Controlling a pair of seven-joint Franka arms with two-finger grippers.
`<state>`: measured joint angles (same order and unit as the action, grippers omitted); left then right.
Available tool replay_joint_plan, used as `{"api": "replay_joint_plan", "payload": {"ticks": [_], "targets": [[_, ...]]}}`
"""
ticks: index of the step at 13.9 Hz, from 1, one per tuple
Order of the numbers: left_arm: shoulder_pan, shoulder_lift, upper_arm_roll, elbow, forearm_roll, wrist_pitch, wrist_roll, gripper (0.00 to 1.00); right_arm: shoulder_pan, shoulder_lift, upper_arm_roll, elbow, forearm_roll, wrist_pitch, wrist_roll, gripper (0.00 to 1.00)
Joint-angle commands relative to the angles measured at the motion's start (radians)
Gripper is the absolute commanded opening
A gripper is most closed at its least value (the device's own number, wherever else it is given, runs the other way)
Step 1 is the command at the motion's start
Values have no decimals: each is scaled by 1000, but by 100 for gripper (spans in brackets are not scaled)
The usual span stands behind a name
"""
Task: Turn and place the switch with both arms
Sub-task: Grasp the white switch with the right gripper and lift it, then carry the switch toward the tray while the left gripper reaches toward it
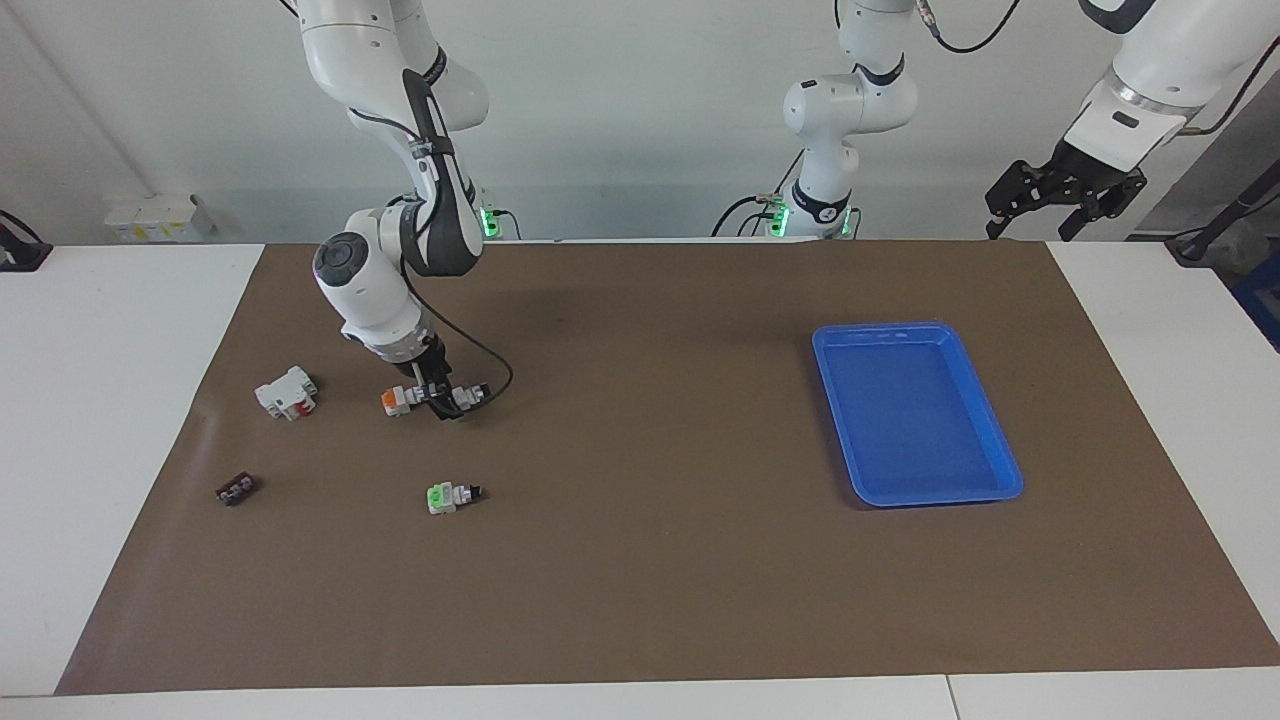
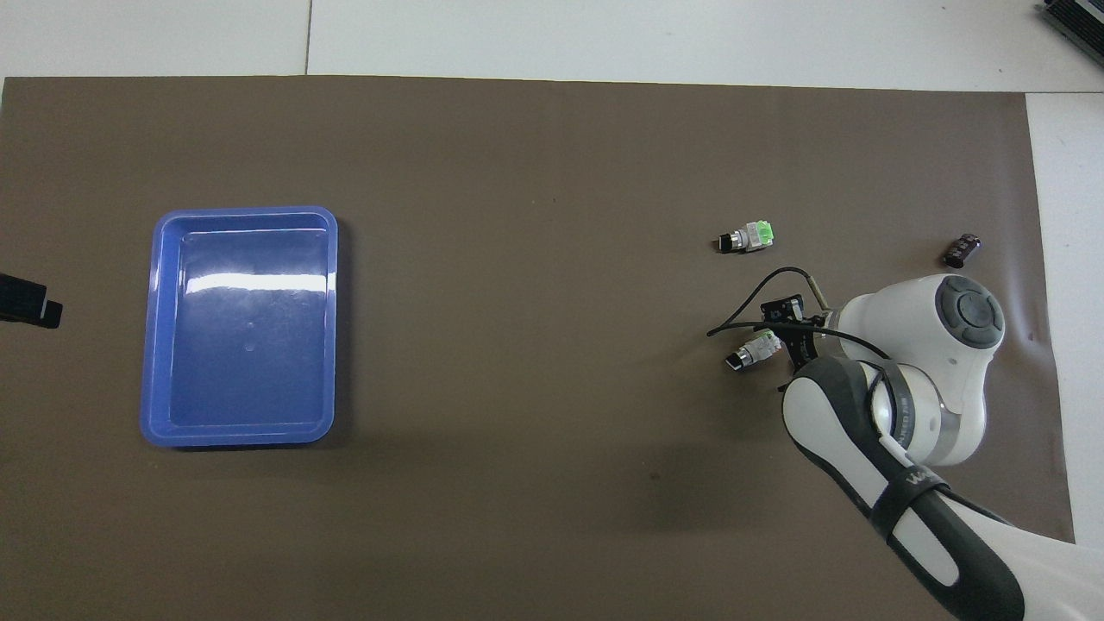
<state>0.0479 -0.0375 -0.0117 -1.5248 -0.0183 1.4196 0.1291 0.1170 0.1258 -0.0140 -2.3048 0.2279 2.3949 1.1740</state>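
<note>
The switch (image 1: 465, 393) lies on the brown mat toward the right arm's end of the table. In the overhead view the switch (image 2: 753, 351) shows its pale-green patch and its black knob, which points toward the tray. My right gripper (image 1: 437, 396) is down at the switch's pale-green end and covers that end in the facing view. It also shows in the overhead view (image 2: 792, 338). My left gripper (image 1: 1030, 232) waits open and empty, high above the left arm's end of the table; only its tip (image 2: 28, 304) shows in the overhead view.
An orange-ended switch (image 1: 397, 401) lies right beside my right gripper. A bright-green-ended switch (image 1: 452, 495) (image 2: 749, 237) lies farther from the robots. A white-and-red block (image 1: 287, 393) and a small dark block (image 1: 237, 489) (image 2: 962, 250) lie nearby. A blue tray (image 1: 880, 333) (image 2: 246, 211) sits toward the left arm's end.
</note>
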Motion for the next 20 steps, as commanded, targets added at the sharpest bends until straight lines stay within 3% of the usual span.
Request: {"api": "replay_joint_plan", "payload": {"ticks": [1,4,6,7,8,9,12,17,20], "targets": [[12,-7,-4,-8,-6,-8,14,100,3,-11,5,-16,62,21,-16,92],[12,-7,-4,-8,-6,-8,14,100,4,-6,5,-18,93,24,-20,84],[12,-7,-4,-8,-6,-8,14,100,1,-3,5,-16,93,24,-33,70],[12,-7,-4,-8,-8,-8,14,100,3,-3,5,-16,93,26,-34,53],[12,-7,-4,-8,-6,-8,14,100,4,1,5,-12,94,24,-21,7],[12,-7,-4,-8,-6,-8,14,100,12,9,5,-7,97,21,-22,0],[12,-7,-4,-8,-6,-8,14,100,50,23,5,49,105,-20,-11,0],[12,-7,-4,-8,-6,-8,14,100,128,2,8,259,273,-247,131,0],[-2,-7,-5,-8,-6,-13,12,100,197,2,22,341,374,-241,222,0]]}}
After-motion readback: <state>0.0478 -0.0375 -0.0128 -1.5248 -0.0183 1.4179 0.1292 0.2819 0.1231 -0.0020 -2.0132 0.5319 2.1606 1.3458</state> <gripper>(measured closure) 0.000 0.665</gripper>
